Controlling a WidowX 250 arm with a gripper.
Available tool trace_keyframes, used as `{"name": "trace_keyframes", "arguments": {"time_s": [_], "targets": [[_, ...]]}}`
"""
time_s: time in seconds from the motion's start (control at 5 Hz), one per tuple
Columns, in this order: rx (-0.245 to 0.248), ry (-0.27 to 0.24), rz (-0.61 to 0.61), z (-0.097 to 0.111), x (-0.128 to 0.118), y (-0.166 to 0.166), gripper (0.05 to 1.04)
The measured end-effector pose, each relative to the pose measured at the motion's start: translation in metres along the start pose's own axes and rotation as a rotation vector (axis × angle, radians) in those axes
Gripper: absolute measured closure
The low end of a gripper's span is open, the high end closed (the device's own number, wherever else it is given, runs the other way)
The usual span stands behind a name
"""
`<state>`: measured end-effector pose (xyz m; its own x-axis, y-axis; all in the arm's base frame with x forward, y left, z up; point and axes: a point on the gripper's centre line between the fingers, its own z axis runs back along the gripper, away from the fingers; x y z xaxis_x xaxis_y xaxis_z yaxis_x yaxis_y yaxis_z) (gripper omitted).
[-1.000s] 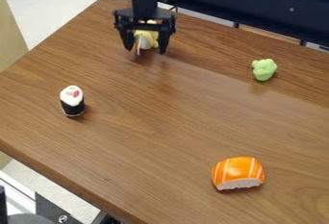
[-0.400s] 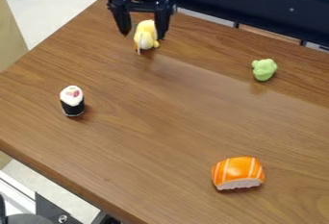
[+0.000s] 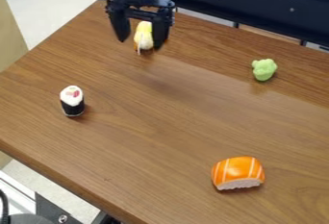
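Camera view | gripper [image 3: 140, 44]: jaws spread | yellow toy [image 3: 143, 35]: long axis up-down, pale tip lowermost

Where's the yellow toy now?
In the camera view, the yellow toy sits on the table, upper left, seen between the open fingers of the gripper.

The middle of the brown desk [image 3: 154, 117] has lots of room to pass. The sushi roll [image 3: 72, 101], green lump [image 3: 264, 69] and orange sushi [image 3: 237, 173] stand around it, out of the way.
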<state>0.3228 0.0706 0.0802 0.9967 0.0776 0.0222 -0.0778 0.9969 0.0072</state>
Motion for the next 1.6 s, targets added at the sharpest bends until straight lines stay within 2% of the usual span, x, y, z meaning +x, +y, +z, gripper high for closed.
{"name": "trace_keyframes", "arguments": {"time_s": [0.4,0.6,0.8,1.0,1.2,1.6], "targets": [[0.021,0.02,-0.045,-0.003,-0.002,-0.036,0.083],[0.027,0.037,-0.072,-0.009,-0.011,-0.049,0.083],[0.016,0.02,-0.097,-0.007,-0.019,-0.056,0.083],[0.022,0.024,-0.094,-0.014,-0.024,-0.06,0.083],[0.02,0.006,-0.077,-0.016,-0.022,-0.06,0.083],[-0.014,-0.005,-0.023,-0.012,-0.018,-0.055,0.083]]}}
